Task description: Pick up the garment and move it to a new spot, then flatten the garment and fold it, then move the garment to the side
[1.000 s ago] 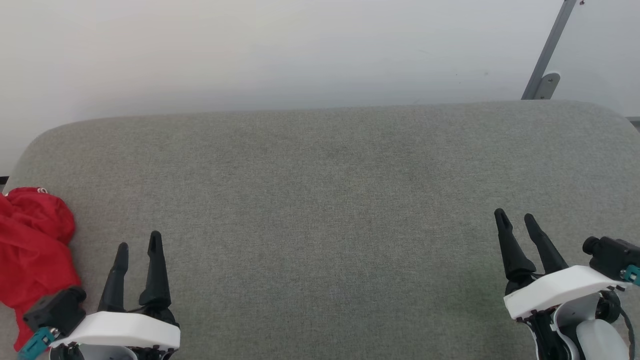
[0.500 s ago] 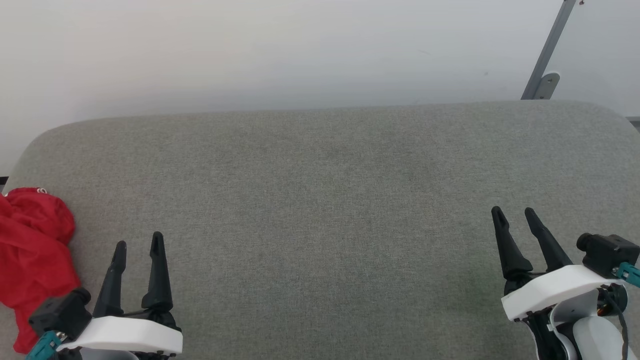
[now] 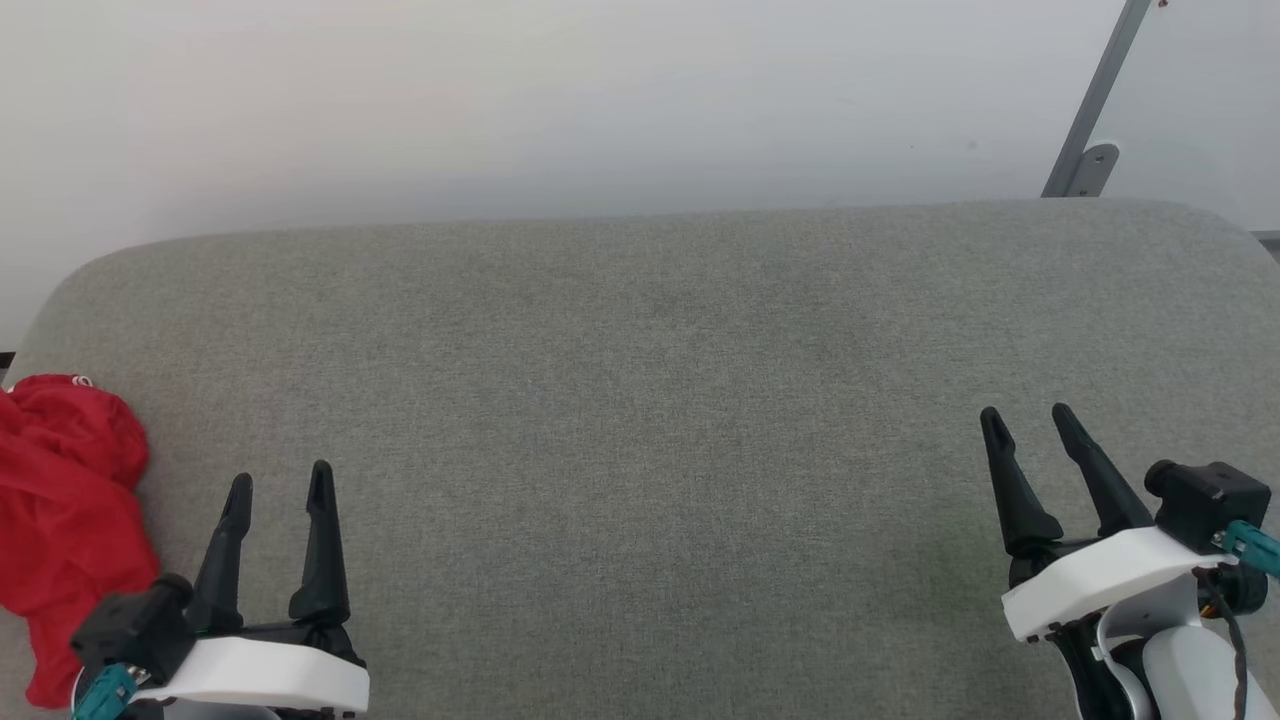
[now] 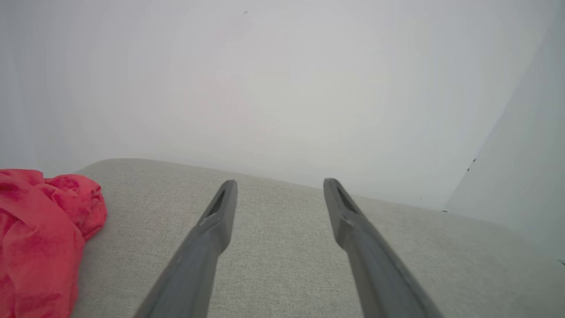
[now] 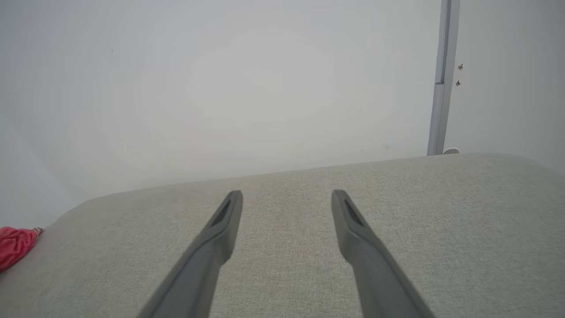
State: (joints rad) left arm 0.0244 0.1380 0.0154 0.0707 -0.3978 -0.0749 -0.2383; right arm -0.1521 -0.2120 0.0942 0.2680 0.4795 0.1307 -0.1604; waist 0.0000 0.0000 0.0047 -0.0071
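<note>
Garment [image 3: 60, 520]: a crumpled red heap at the left edge of the grey worktop [image 3: 640, 380], partly cut off by the edge of the head view; I can make out no lettering or sleeves in the bunch
Left tool [image 3: 280, 475]: just to the right of the garment and not touching it; its two dark fingers are spread wide with nothing between them, and they point away from the robot
Worktop: a wide woven grey cover running off to the right of the garment, with rounded far corners
Right tool [image 3: 1026, 413]: well apart from the garment, far to its right; its fingers are spread just as wide and grip nothing
Metal post [image 3: 1095, 110]: farthest right of the garment, beyond the worktop's far corner, against the pale wall
Step in hand: by my reckoning the very first one; the garment lies ungripped and the pick-up has not begun
Next move: I'd say it falls to the left tool, being the nearer; it should swing left over the heap, come down on a raised fold and close on enough of the thin cloth to lift it, then carry it right toward the middle
</note>
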